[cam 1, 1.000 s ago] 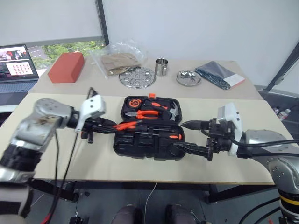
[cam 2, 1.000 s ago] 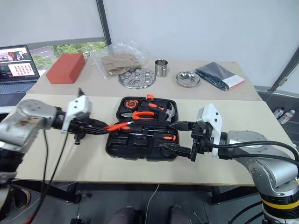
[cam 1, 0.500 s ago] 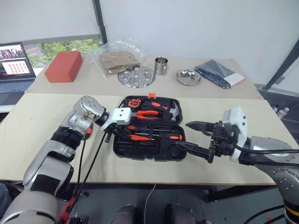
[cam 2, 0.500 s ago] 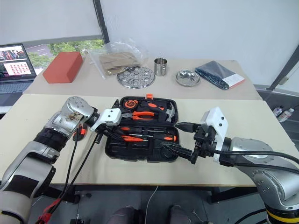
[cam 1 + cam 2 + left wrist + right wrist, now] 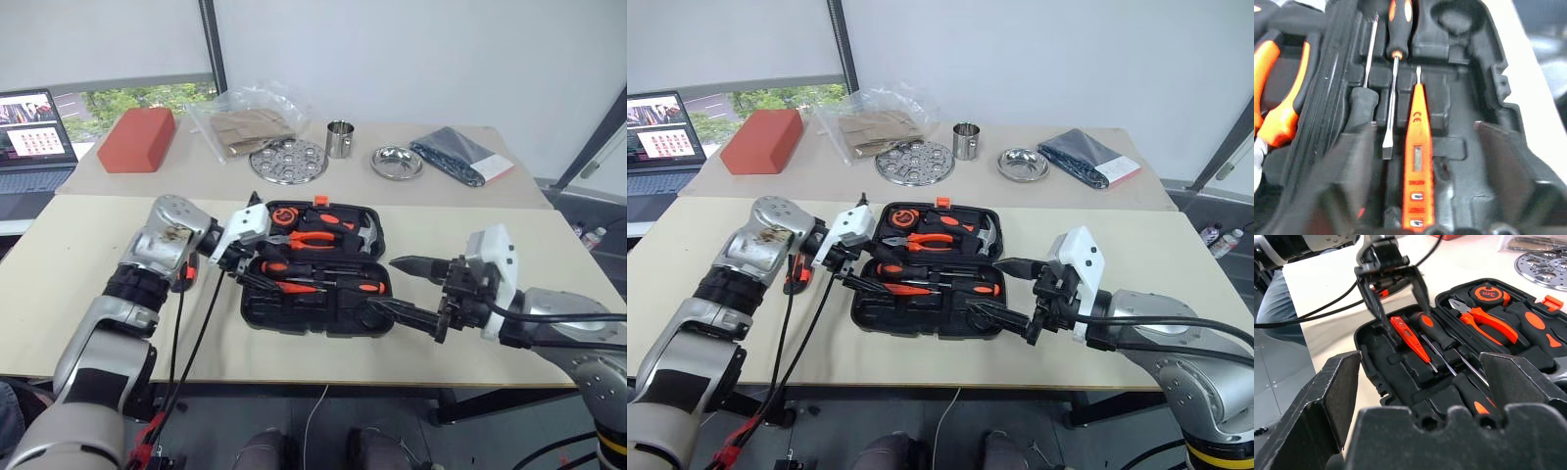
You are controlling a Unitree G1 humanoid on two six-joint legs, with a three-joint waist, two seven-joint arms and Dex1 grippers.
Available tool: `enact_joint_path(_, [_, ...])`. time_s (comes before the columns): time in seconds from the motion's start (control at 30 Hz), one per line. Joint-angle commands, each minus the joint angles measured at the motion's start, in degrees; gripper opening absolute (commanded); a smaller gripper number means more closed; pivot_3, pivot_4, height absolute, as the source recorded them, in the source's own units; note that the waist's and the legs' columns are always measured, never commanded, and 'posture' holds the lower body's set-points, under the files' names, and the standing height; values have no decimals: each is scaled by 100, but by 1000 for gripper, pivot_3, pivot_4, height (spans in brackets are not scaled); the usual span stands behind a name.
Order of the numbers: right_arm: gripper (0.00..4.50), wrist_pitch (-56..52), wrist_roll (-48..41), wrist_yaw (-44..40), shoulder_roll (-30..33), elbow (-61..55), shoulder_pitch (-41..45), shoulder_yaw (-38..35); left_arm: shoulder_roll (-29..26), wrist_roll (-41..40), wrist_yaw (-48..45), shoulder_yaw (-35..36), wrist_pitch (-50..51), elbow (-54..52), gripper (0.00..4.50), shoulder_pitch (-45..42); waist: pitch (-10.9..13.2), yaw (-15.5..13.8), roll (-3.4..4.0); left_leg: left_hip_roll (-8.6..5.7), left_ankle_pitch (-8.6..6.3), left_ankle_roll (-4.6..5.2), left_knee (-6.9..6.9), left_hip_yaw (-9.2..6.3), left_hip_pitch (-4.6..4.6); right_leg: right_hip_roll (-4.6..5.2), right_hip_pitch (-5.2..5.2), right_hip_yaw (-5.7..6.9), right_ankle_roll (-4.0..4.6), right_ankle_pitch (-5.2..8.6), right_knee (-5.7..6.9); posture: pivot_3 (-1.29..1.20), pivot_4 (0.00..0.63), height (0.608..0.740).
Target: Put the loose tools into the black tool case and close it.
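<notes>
Since releasing, left gripper (image 5: 1393, 286) spread | tester pen (image 5: 1417, 161) in case (image 5: 257, 311) | right gripper (image 5: 397, 287) wide

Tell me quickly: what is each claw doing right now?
Left claw: open, holding nothing, above the orange tester pen in the tool case.
Right claw: open, holding nothing.

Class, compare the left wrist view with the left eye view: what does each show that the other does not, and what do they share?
Only the left wrist view shows the markings printed along the orange tester pen and the flat tip of a screwdriver lying beside it.

Only the left eye view shows the right hand open at the case's near right corner, plus the far table's red block, steel cup and laptop.

Both show the open black tool case, the tester pen in its recess, and the orange-handled pliers.
</notes>
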State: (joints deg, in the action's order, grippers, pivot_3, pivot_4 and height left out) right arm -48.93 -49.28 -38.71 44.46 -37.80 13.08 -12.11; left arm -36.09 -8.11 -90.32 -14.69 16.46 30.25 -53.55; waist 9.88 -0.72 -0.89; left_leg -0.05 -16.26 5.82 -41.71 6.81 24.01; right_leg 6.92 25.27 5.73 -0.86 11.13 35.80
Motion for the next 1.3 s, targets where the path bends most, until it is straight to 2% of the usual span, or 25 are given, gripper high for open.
enact_joint_path(0.03, [4500, 128, -19, -23, 54, -11, 111, -42, 191, -115, 470, 253, 128, -72, 1812, 165, 0, -21, 0, -1, 0, 0, -2, -1, 0, 0, -2, 2, -1, 0, 0, 0, 150, 734])
enact_joint_path(0.07, [4500, 130, -3, -21, 52, -3, 130, -19, 256, -80, 580, 259, 47, -36, 1325, 242, 0, -28, 0, -2, 0, 0, -3, -1, 1, 1, -3, 4, -2, -1, 0, 0, 150, 734])
enact_joint_path(0.17, [4500, 111, -16, -17, 61, 6, 165, -1, 452, 54, 837, 170, -131, 19, 221, 472, 0, -30, 0, -5, -1, 1, -6, -1, 0, 4, -6, 2, -7, -4, -2, 0, 150, 734])
enact_joint_path(0.2, [4500, 100, -26, -16, 64, 10, 172, 1, 505, 171, 965, 94, -186, 76, 18, 513, 0, -26, 0, -5, -1, 1, -6, 0, 0, 4, -6, 0, -7, -4, -2, 0, 150, 734])
enact_joint_path(0.43, [4500, 42, -67, 26, 60, 27, 181, -11, 520, 688, 1226, -271, -889, 303, 18, 864, -7, -3, 0, -3, -1, 0, -5, 0, -16, 6, -15, -3, -6, -5, 0, 0, 150, 734])
enact_joint_path(0.6, [4500, 52, -80, 32, 54, 38, 166, -29, 506, 612, 1196, -217, -1001, 296, 18, 951, -22, 0, 2, -3, -2, 0, -5, 0, -25, 17, -21, -5, -5, -6, 2, 0, 150, 734])
enact_joint_path(0.77, [4500, 98, -23, -15, 85, 75, 118, -52, 300, 118, 1138, 209, -433, -478, 18, 1217, -30, 14, 2, -2, -3, 0, -4, -1, -26, 44, -18, -5, -4, -6, 5, 0, 150, 734])
enact_joint_path(0.93, [4500, 269, 274, -272, 303, 435, 44, -142, -324, -628, 1501, 1199, 752, -1734, 18, 1648, -28, 28, 2, -1, -2, -2, -3, 0, -23, 42, -12, -4, -3, -6, 7, 0, 150, 734])
enact_joint_path(1.03, [4500, 312, 279, -403, 374, 523, 27, -176, -771, -989, 1860, 1891, 1480, -2361, 707, 2075, -26, 25, 2, -1, -2, -2, -3, -1, -21, 43, -11, -2, -4, -6, 6, 0, 150, 734])
enact_joint_path(1.13, [4500, 250, 65, -598, 360, 499, 261, -64, -1205, -1331, 2446, 3010, 2273, -3080, 1784, 2949, -26, 69, 4, -1, -3, -4, 2, -1, -24, 46, -12, -6, -5, -5, 3, 0, 150, 734])
enact_joint_path(1.2, [4500, 226, -40, -726, 323, 489, 470, 59, -1278, -1423, 2821, 3677, 2559, -3431, 2483, 3593, -23, 87, 8, -1, -5, -8, 6, -1, -26, 46, -12, -7, -6, -4, 2, 0, 150, 734])
enact_joint_path(1.3, [4500, 229, -73, -945, 249, 589, 920, 383, -1105, -1446, 3371, 4770, 2951, -4186, 3444, 4887, -21, 127, 9, -1, -12, -22, 11, -3, -32, 49, -14, -7, -6, -3, -2, 0, 150, 734])
